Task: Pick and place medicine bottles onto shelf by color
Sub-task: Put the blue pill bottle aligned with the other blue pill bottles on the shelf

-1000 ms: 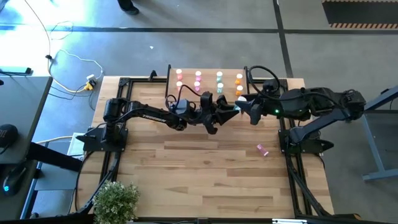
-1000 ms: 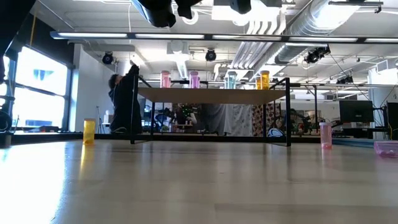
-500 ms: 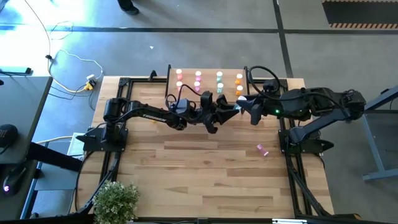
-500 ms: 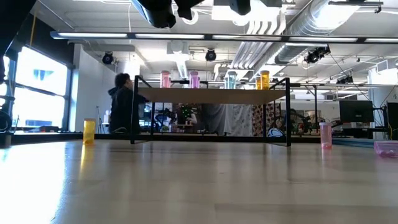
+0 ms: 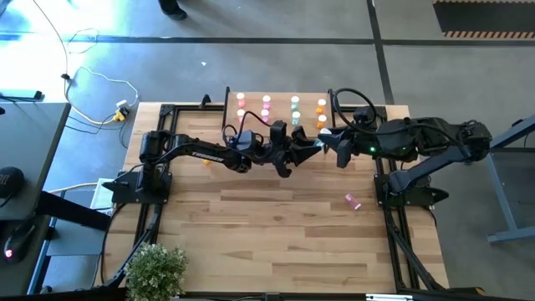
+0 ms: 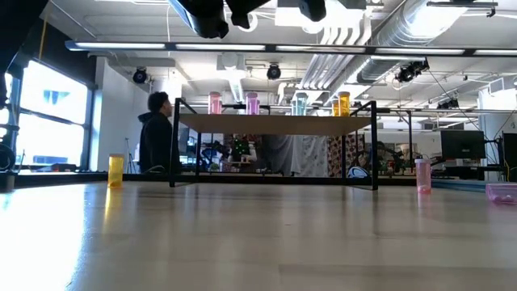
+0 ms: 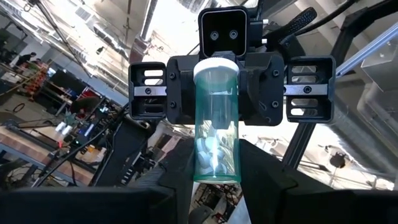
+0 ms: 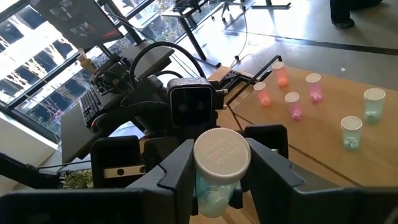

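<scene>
Mid-air handover above tabletop: left fingers and right fingers both grip teal bottle. Risk: mistimed release drops or twists it.

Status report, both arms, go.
Left gripper and right gripper mid-air, jaws of both closed on teal bottle. Shelf part filled. Pink bottle lying loose on table.

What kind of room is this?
Probably a robot lab or workshop: bare silver ducts run along the ceiling, loose white cables lie on the grey concrete floor, and two dark robot arms work at a wooden plank table.
</scene>
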